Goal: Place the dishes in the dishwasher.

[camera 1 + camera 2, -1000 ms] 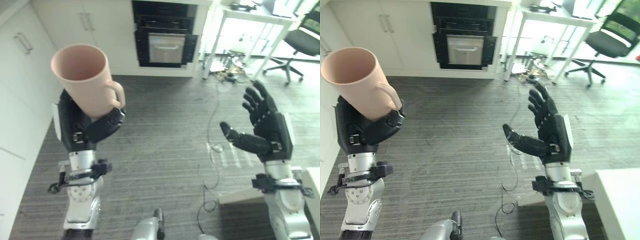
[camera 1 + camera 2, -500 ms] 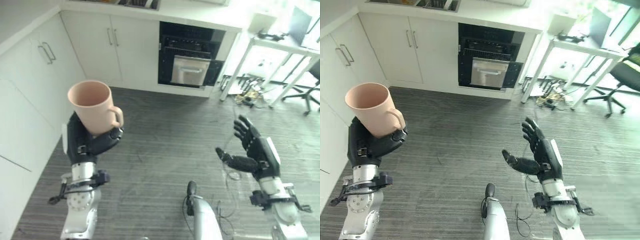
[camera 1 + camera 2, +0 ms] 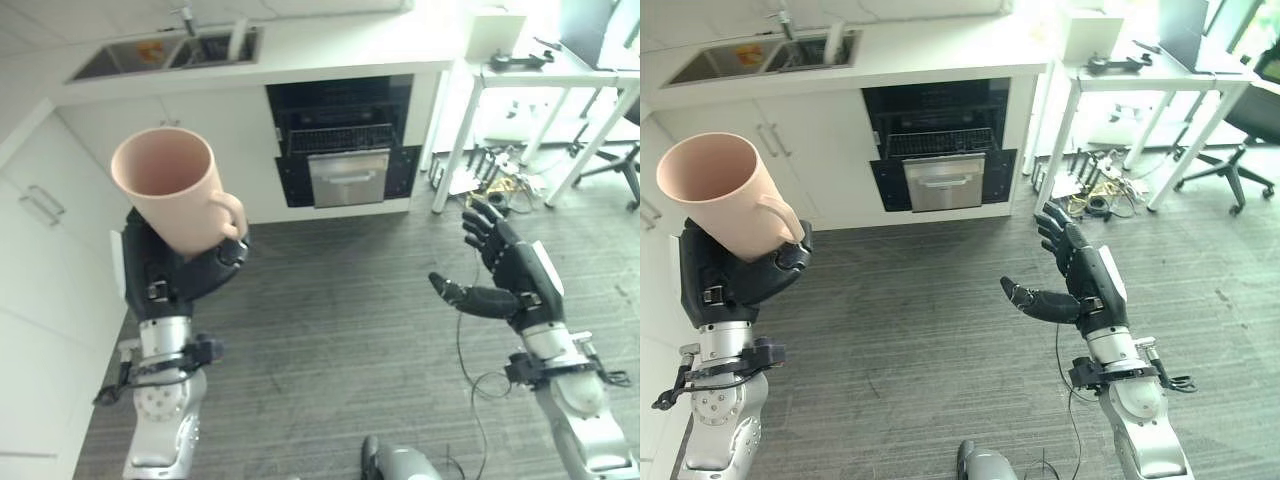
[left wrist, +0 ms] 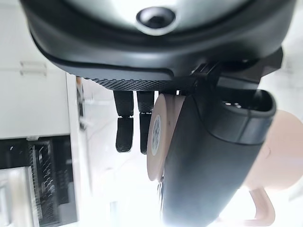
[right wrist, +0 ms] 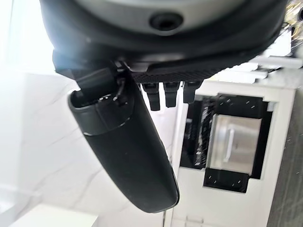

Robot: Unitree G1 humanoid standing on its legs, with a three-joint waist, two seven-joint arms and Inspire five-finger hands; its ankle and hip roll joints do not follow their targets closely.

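Our view has swung up since a moment ago, so now we see the open dishwasher straight ahead, far across the floor; we must walk there. Our left hand still hugs the pink mug, empty inside. Our right hand stays spread, holding nothing.

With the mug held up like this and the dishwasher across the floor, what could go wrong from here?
1. The left hand grips only the bottom of the pink mug, which leans; it might slip while walking.
2. The right hand is open and apart from the mug, so no backup.
3. The dishwasher shows racks, but its opening looks narrow.
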